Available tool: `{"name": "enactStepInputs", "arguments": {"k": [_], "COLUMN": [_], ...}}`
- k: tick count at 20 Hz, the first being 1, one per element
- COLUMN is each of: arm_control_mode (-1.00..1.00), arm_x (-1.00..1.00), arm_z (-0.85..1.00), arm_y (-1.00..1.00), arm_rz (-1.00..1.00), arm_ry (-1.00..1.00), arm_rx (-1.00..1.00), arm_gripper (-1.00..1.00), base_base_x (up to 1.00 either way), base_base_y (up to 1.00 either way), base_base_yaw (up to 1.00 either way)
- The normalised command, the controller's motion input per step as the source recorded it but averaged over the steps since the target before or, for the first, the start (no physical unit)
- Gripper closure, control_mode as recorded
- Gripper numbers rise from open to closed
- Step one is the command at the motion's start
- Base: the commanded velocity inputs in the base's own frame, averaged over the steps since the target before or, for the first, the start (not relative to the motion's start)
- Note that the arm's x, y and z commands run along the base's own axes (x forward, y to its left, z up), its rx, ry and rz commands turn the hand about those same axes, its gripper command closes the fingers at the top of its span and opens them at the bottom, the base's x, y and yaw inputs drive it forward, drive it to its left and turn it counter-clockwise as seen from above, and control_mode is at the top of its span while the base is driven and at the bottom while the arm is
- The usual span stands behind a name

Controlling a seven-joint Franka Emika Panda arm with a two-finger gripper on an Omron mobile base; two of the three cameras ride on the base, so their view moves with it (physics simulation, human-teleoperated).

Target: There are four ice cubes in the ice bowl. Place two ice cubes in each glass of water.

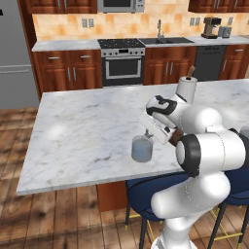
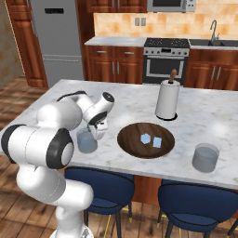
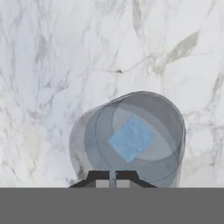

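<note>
The near glass of water stands on the marble island, well to the left of the ice bowl, and the hand view looks straight down into it: one pale-blue ice cube shows inside, whether already dropped or pinched below the tips I cannot tell. The gripper hovers over the rim with its jaws together, a thin pale sliver between the tips. To do this step well, I judge the hand should stay centred over the mouth and release low, so the cube falls inside without knocking the glass. The right base view adds what the hand view lacks: two ice cubes in the bowl, the second glass right of the bowl, and the paper-towel roll behind the bowl.
</note>
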Motion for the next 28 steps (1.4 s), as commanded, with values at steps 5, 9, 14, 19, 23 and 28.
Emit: {"name": "enactStepInputs", "arguments": {"k": [5,9,14,19,23,28], "arm_control_mode": [-1.0,-1.0,-1.0,-1.0,-1.0,-1.0], "arm_x": [0.0,0.07,0.0,-0.22,-0.04,0.0], "arm_z": [-0.02,-0.02,0.27,0.47,0.23,0.01], "arm_y": [0.0,0.0,-0.04,-0.85,-1.0,-1.0], "arm_rz": [0.0,0.0,0.0,0.06,0.16,0.23], "arm_ry": [0.0,0.0,-0.01,-0.01,0.0,0.01], "arm_rx": [0.0,-0.01,0.0,0.0,-0.1,-0.21], "arm_gripper": [-1.0,-1.0,-1.0,-1.0,-1.0,-1.0], "base_base_x": [0.0,0.0,0.0,0.0,0.0,0.0], "base_base_y": [0.0,0.0,0.0,0.0,0.0,0.0], "base_base_yaw": [0.0,0.0,0.0,0.0,0.0,0.0]}}
